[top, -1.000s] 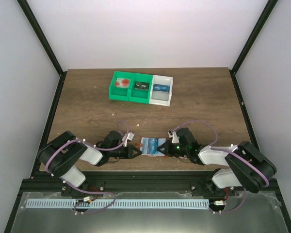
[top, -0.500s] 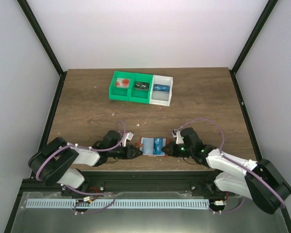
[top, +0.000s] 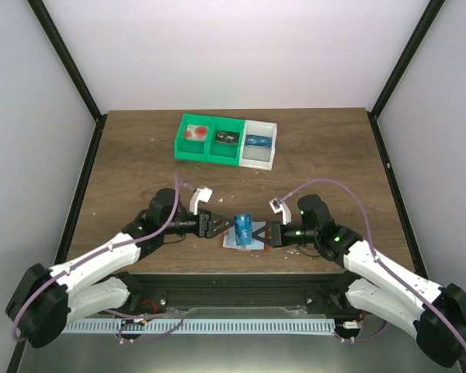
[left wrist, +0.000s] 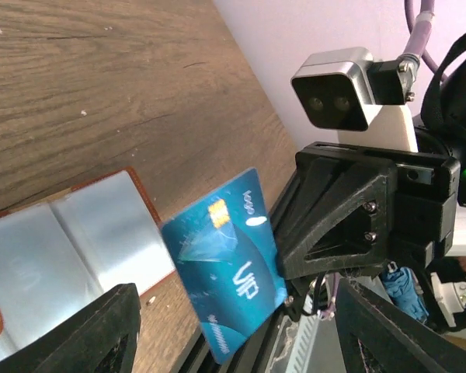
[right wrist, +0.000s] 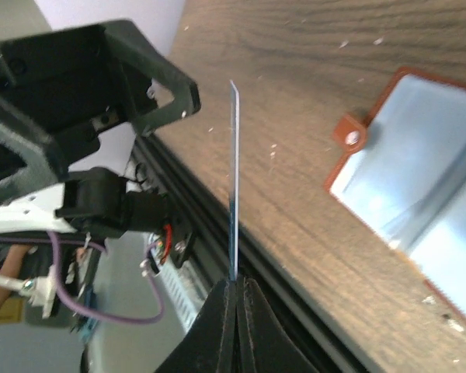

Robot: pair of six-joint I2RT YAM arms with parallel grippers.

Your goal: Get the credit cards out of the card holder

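Upright bright blue plastic credit card (left wrist: 225, 272) pinched in closed right claw (right wrist: 234, 286), left claw (top: 217, 227) spread wide holding nothing, open orange-brown folding card holder (left wrist: 62, 249) flat on wooden worktop (top: 140, 171).

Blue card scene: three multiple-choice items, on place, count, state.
1. Where is the blue card? A) lying on the table B) pinched in the right fingers, out of the card holder C) in a bin
2. Compartments in the bin row? A) two B) three C) five
3. The left fingers are: A) open, empty B) shut on the card C) shut on the card holder
Key: 1 B, right wrist view shows it pinched edge-on; 2 B, two green, one white; 3 A, they stand apart, holding nothing.
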